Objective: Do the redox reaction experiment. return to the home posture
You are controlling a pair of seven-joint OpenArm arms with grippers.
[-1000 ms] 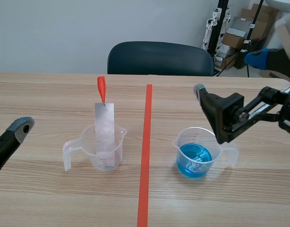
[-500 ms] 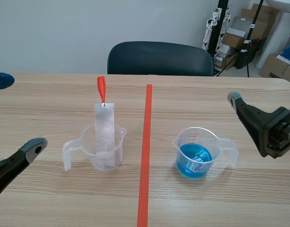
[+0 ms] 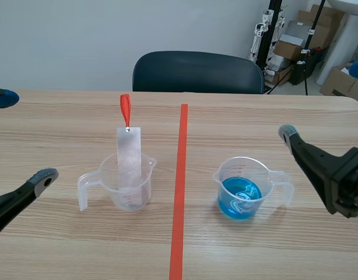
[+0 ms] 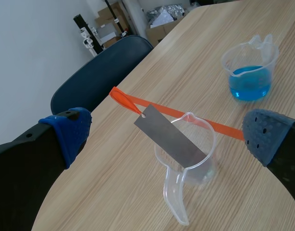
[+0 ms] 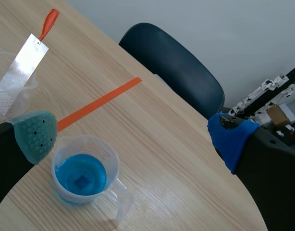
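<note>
Both pairs of jaws stand wide apart and hold nothing. This shows best in the two wrist views, where one pad sits at each side with nothing gripped between them.

The metal strip [image 3: 129,157] stands in the clear beaker [image 3: 145,186] on the left side of the table [image 3: 62,116]. It leans on the rim, with its orange-red tag [image 3: 125,109] at the top. I cannot say for sure whether this beaker has any liquid in it; it looks almost empty. The second beaker [image 3: 243,175] stands on the other side of the tape line [image 3: 180,186] and holds blue liquid [image 3: 239,198]. Both beakers are upright.

The left gripper [image 4: 167,136] hangs well above the table beside the clear beaker, apart from its handle. The right gripper [image 5: 134,136] is beside the blue beaker, and its fingers are well above the handle without touching it. Behind the table stands a dark chair [image 3: 196,71].

The experiment part looks finished, so I judge that the step in hand is the return home. To do it well, each arm should pull back toward its own side and not cross over the beakers. The strip is tall and its beaker is probably light, so a small push could tip it.
</note>
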